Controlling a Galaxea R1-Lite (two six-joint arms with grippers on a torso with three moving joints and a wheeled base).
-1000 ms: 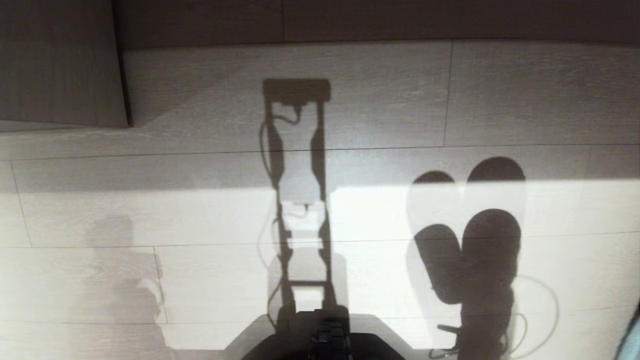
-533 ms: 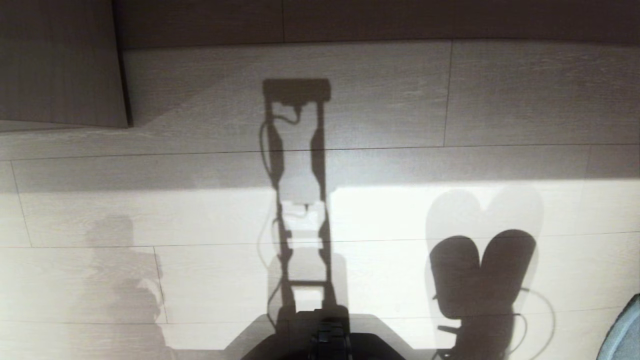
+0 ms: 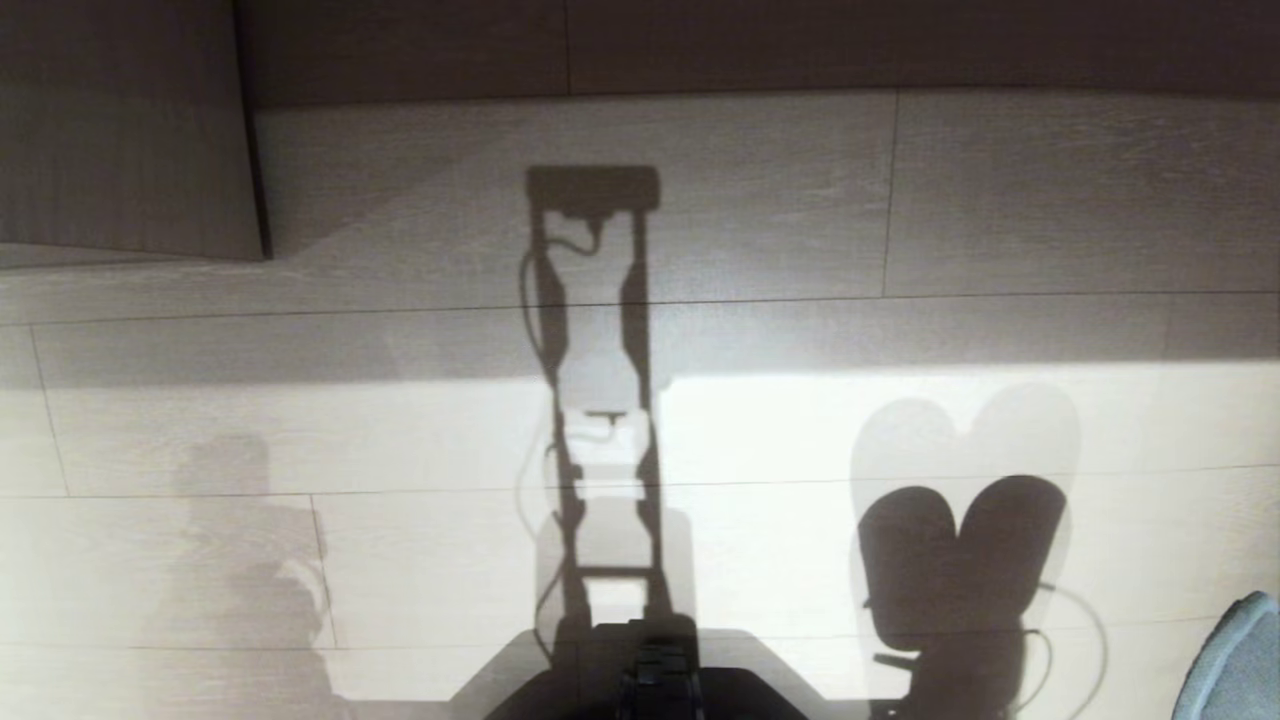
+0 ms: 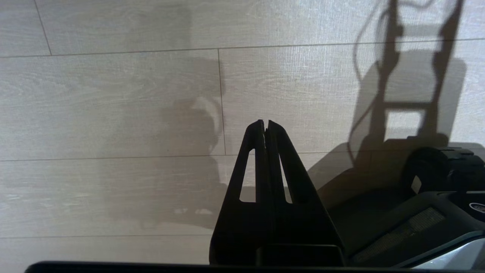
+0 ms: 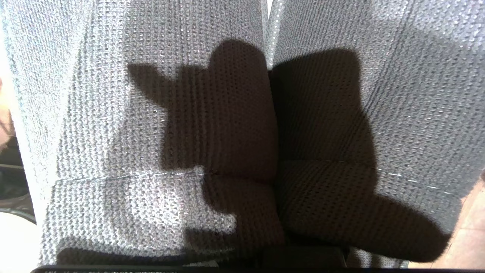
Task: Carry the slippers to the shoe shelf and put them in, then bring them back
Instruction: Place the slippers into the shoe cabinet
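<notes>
The slippers (image 5: 113, 113) fill the right wrist view: two grey knit pieces pressed side by side, partly in dark shadow. My right gripper's jaws are buried in that fabric and do not show. In the head view only a blue-grey edge of the slippers (image 3: 1235, 660) shows at the lower right corner. Their double rounded shadow (image 3: 960, 560) falls on the floor. My left gripper (image 4: 265, 123) hangs shut and empty over bare floor beside the robot's base (image 4: 435, 212). A beige wood-grain panel (image 3: 120, 130) stands at the upper left; I cannot tell whether it belongs to the shoe shelf.
Pale plank floor (image 3: 400, 450) spreads ahead, half in bright light. A dark band (image 3: 700, 45) runs along the far edge. The robot's own tall shadow (image 3: 595, 400) lies down the middle, and its dark base (image 3: 655, 680) is at the bottom.
The slippers' shadow has shifted right and towards me and changed shape. More of the slippers' edge has come in at the lower right corner. The whole view has slid slightly.
</notes>
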